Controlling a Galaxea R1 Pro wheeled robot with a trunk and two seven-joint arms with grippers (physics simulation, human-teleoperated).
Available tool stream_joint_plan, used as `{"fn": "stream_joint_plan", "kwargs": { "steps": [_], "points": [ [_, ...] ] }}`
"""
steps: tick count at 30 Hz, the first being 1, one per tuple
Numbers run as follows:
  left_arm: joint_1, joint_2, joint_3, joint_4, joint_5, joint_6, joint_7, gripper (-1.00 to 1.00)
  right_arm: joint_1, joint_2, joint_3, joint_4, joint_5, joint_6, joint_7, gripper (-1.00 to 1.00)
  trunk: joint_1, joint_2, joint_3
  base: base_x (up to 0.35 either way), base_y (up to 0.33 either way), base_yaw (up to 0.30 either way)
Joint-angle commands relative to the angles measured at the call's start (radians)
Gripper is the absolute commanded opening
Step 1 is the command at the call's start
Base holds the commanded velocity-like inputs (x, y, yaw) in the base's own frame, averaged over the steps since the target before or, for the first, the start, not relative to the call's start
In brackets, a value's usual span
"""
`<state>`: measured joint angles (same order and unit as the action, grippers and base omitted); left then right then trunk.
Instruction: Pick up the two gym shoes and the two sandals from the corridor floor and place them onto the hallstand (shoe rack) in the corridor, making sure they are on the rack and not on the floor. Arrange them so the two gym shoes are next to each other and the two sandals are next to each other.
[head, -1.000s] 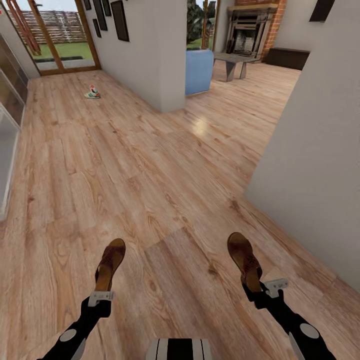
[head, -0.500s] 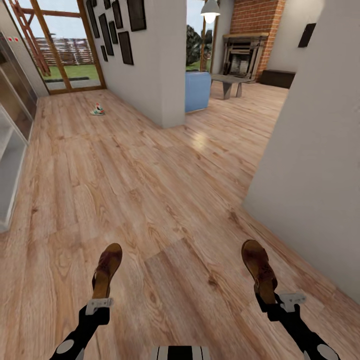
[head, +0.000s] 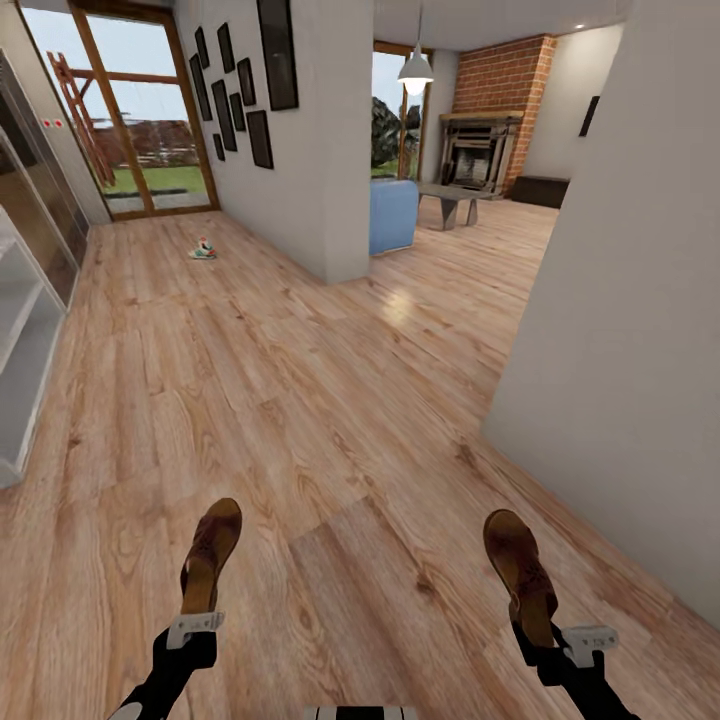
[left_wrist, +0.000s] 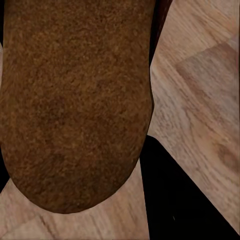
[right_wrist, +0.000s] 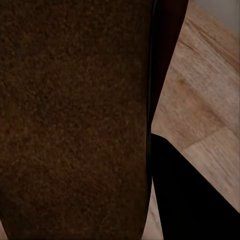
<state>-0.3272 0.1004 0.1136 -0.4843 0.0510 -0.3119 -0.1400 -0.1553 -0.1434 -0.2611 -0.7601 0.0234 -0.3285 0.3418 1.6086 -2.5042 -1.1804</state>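
Two sandals are being carried above the corridor floor (head: 300, 380): the left sandal (head: 211, 555) is being held at its heel by the left end effector (head: 194, 630), the right sandal (head: 520, 576) by the right end effector (head: 570, 640). One gym shoe (head: 202, 250) is lying far ahead near the glass door. The heel-only grips are judged risky; a sandal could be shaken loose during driving.

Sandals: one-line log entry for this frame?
left gripper: holds sandal | right gripper: holds sandal | gym shoe: on floor far ahead | hallstand: at left edge
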Motion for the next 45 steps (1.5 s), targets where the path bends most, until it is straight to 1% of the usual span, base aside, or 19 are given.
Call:
{"fn": "stream_joint_plan", "kwargs": {
  "steps": [1, 3, 4, 5, 6, 7, 8, 10, 13, 15, 17, 19, 21, 32, 41, 45],
  "points": [
    [0.008, 0.004, 0.005, 0.003, 0.001, -0.032, -0.006, -1.00, -0.001, 0.001, -0.004, 0.005, 0.000, -0.004, 0.007, -1.00, -0.001, 0.000, 0.003, 0.000, 0.000, 0.000],
    [0.022, 0.006, 0.005, 0.004, 0.002, -0.036, -0.006, -1.00, -0.001, 0.001, -0.004, 0.006, 0.000, -0.004, 0.007, -1.00, -0.002, 0.000, 0.011, 0.000, 0.000, 0.000],
    [0.043, 0.007, 0.005, 0.002, 0.003, -0.039, -0.006, -1.00, -0.001, 0.001, -0.004, 0.011, 0.000, -0.004, 0.007, -1.00, -0.002, 0.001, 0.015, 0.000, 0.000, 0.000],
    [0.099, 0.008, 0.012, -0.007, 0.005, -0.042, -0.006, -1.00, 0.000, -0.003, -0.005, 0.046, -0.002, -0.004, 0.006, -1.00, -0.002, 0.001, 0.020, 0.000, 0.000, 0.000],
    [0.102, 0.008, 0.013, -0.007, 0.006, -0.042, -0.006, -1.00, 0.000, -0.003, -0.006, 0.048, -0.002, -0.004, 0.006, -1.00, -0.003, 0.001, 0.025, 0.000, 0.000, 0.000],
    [0.103, 0.008, 0.015, -0.006, 0.006, -0.043, -0.005, -1.00, 0.000, -0.003, -0.006, 0.050, -0.001, -0.004, 0.006, -1.00, -0.003, 0.001, 0.030, 0.000, 0.000, 0.000],
    [0.106, 0.007, 0.018, 0.002, 0.006, -0.044, -0.004, -1.00, 0.001, -0.002, -0.006, 0.091, -0.002, -0.006, 0.005, -1.00, -0.004, 0.002, 0.035, 0.000, 0.000, 0.000],
    [0.106, 0.007, 0.018, 0.002, 0.006, -0.044, -0.004, -1.00, 0.001, -0.001, -0.006, 0.104, -0.002, -0.007, 0.005, -1.00, -0.005, 0.002, 0.046, 0.000, 0.000, 0.000],
    [0.107, 0.008, 0.019, -0.001, 0.006, -0.045, -0.004, -1.00, 0.001, 0.000, -0.005, 0.117, -0.002, -0.007, 0.005, -1.00, -0.006, 0.003, 0.062, 0.000, 0.000, 0.000],
    [0.107, 0.009, 0.025, 0.000, 0.008, -0.063, -0.004, -1.00, 0.001, 0.000, -0.006, 0.123, -0.002, -0.011, 0.005, -1.00, -0.007, 0.003, 0.073, 0.000, 0.000, 0.000],
    [0.108, 0.009, 0.039, 0.001, 0.008, -0.081, -0.005, -1.00, 0.001, 0.001, -0.005, 0.127, -0.002, -0.021, 0.005, -1.00, -0.008, 0.004, 0.084, 0.000, 0.000, 0.000],
    [0.108, 0.009, 0.044, 0.002, 0.008, -0.085, -0.005, -1.00, 0.001, 0.001, -0.005, 0.131, -0.002, -0.026, 0.005, -1.00, -0.009, 0.005, 0.095, 0.000, 0.000, 0.000],
    [0.108, 0.009, 0.050, 0.002, 0.008, -0.091, -0.006, -1.00, 0.001, 0.001, -0.004, 0.140, -0.002, -0.038, 0.005, -1.00, -0.017, 0.019, 0.104, 0.000, 0.000, 0.000],
    [0.108, 0.008, 0.053, 0.003, 0.007, -0.093, -0.006, -1.00, 0.001, 0.001, -0.006, 0.160, -0.003, -0.044, 0.005, -1.00, -0.059, 0.096, 0.156, 0.000, 0.000, 0.000],
    [0.108, 0.008, 0.052, 0.003, 0.009, -0.094, -0.006, -1.00, 0.001, 0.001, -0.006, 0.177, -0.003, -0.044, 0.005, -1.00, -0.059, 0.096, 0.170, 0.000, 0.000, 0.009],
    [0.108, 0.008, 0.053, 0.003, 0.009, -0.094, -0.006, -1.00, 0.001, 0.002, -0.005, 0.179, -0.003, -0.044, 0.005, -1.00, -0.059, 0.096, 0.176, -0.006, -0.006, 0.109]
  ]
}}
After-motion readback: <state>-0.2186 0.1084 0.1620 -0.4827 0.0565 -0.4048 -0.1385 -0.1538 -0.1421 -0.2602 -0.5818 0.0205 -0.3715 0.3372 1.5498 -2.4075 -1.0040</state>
